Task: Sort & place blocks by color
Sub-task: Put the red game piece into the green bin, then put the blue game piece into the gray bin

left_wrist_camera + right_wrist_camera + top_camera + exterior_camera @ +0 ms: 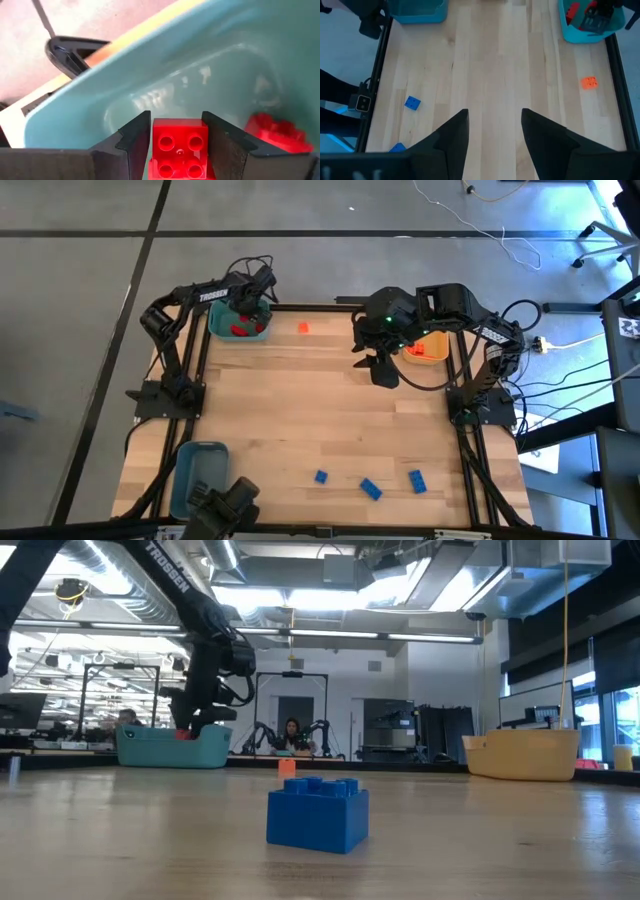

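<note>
Fingers of the left gripper point(176, 150) pinch a red block point(179, 148) from both sides, held low inside the teal bin point(222, 323) at the far left corner of the tabletop point(300, 410). At least one more red block point(274, 131) already lies in that bin, just beside the held one. The right gripper point(495, 132) hangs over the far right of the tabletop with its fingers spread and nothing between them.

As for progress, I'd say the sorting is partway through. The reds look gathered, with the last one seemingly about to be let go. Something orange shows in the yellow bin point(432, 350) at the far right, partly hidden by the right arm. One orange block point(304, 328) sits loose near the far edge. Three blue blocks point(370, 488) lie loose along the near edge, well apart from the grey-blue bin point(190, 470) at the near left.
</note>
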Controlling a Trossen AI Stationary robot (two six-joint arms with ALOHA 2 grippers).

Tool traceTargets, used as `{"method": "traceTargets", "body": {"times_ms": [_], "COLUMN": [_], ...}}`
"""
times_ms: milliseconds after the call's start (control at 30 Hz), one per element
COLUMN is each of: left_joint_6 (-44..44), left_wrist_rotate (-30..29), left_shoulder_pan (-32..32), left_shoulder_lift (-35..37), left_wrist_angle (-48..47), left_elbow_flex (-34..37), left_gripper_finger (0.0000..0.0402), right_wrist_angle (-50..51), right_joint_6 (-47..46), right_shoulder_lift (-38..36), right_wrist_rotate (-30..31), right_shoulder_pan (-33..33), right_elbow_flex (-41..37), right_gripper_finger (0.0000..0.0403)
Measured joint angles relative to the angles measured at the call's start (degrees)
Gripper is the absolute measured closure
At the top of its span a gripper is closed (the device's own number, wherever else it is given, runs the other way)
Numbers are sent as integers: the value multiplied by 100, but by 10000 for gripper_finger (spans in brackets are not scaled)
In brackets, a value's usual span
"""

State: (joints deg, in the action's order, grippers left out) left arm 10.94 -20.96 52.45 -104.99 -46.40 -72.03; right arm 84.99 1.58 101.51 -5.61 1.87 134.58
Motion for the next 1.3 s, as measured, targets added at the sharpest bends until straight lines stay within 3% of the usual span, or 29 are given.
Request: {"method": "traceTargets", "body": {"times_ms": [100, 433, 933, 1033, 1100, 1167, 1300], "left_joint_6": [248, 222, 494, -12, 313, 7, 400], "left_wrist_rotate": [43, 1153, 1207, 1500, 1431, 1828, 1652], "left_shoulder_pan": [-53, 95, 155, 152, 150, 178, 166], "left_shoulder_lift": [0, -2, -2, -2, -2, -2, -4], "left_wrist_angle": [109, 211, 326, 438, 466, 636, 636], "left_elbow_flex": [0, 0, 0, 0, 0, 2, 4], "left_gripper_finger": [233, 233, 233, 233, 233, 233, 233], "right_wrist_angle": [-78, -92, -172, -180, -183, -188, -197], "right_joint_6": [0, 0, -149, -153, -153, -153, -148], "right_shoulder_lift": [0, 0, 125, 146, 146, 146, 146], "right_wrist_rotate": [0, -2, -2, -2, -2, -2, -2], "right_shoulder_pan": [0, -2, 66, 63, 63, 61, 63], "right_elbow_flex": [0, 0, 0, 0, 0, 0, 0], "right_gripper_finger": [222, 222, 222, 222, 222, 222, 222]}}
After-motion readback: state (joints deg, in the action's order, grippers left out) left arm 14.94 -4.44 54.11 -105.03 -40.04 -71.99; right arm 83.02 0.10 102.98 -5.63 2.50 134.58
